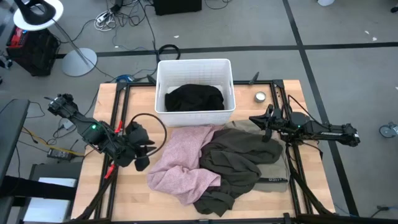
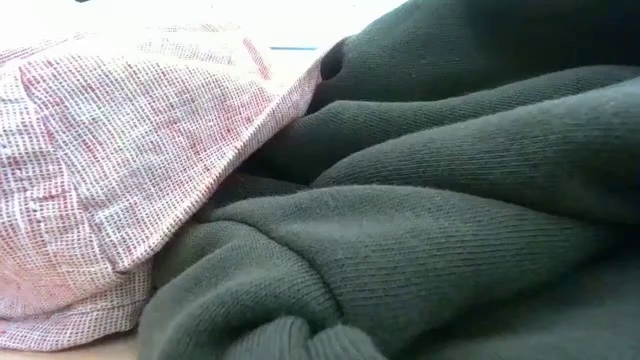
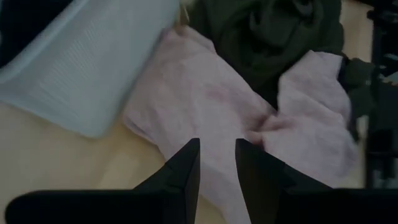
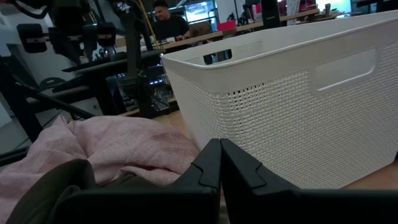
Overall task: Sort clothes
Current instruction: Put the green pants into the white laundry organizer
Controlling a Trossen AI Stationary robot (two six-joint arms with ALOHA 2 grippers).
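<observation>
A pale pink garment [image 1: 183, 165] lies crumpled on the table's middle, its right side over an olive-brown garment [image 1: 239, 162]. A light grey-beige cloth [image 1: 277, 180] shows under the olive one's right edge. A black garment [image 1: 194, 98] lies inside the white bin [image 1: 163, 93]. No teal-blue garment is in view. My left gripper [image 1: 144, 152] is at the pink garment's left edge; in its wrist view the gripper [image 3: 216, 158] is open by a narrow gap over the pink cloth [image 3: 205, 99]. My right gripper [image 1: 264, 121] is shut and empty near the bin's right corner; its wrist view [image 4: 221, 163] shows this too.
The bin stands at the table's far middle, close in front of my right gripper [image 4: 292, 93]. A small round object [image 1: 260, 96] lies to the right of the bin. Dark frame rails run along the table's left and right sides. A person [image 4: 168, 18] sits in the room beyond.
</observation>
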